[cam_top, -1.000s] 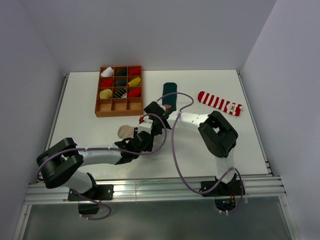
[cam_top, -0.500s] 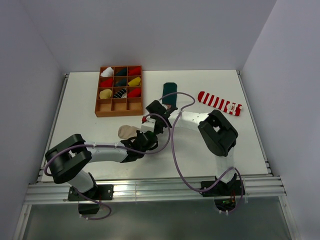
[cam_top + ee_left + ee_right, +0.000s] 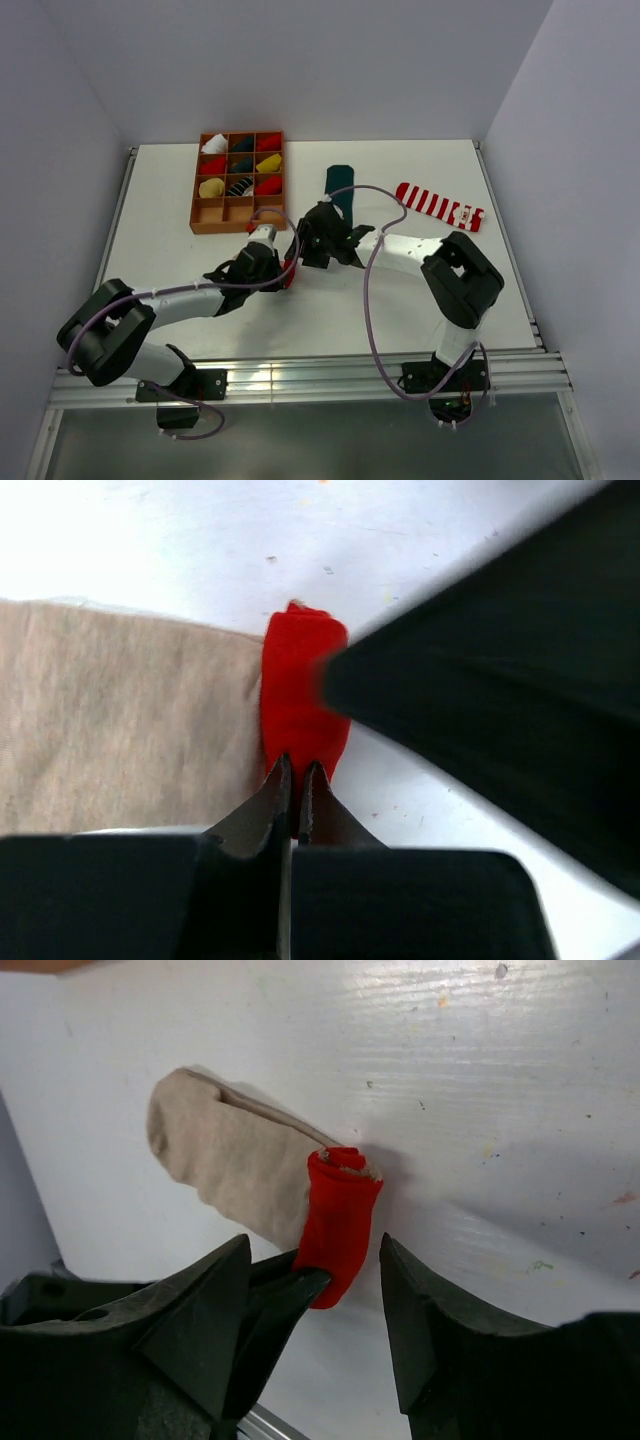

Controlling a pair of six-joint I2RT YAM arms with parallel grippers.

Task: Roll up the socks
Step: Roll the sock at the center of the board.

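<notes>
The beige sock (image 3: 225, 1155) lies flat on the white table, its red toe (image 3: 340, 1215) rolled into a short tube. My left gripper (image 3: 295, 770) is shut on the near end of that red roll (image 3: 300, 695). My right gripper (image 3: 315, 1260) is open and straddles the roll, one finger on each side, neither one touching it. The beige leg (image 3: 120, 715) stretches away to the left in the left wrist view. From above, the dark green sock (image 3: 340, 185) lies flat behind the grippers. The red-and-white striped sock (image 3: 440, 205) lies at the right.
A brown compartment tray (image 3: 196, 205) holding several rolled bundles stands at the back left, just beyond the two grippers. The right arm's cable (image 3: 368, 300) loops over the table's middle. Grey walls close in the table on three sides.
My left gripper has shut on the red roll. My right gripper has opened and let go of it. Both grippers have shifted apart.
</notes>
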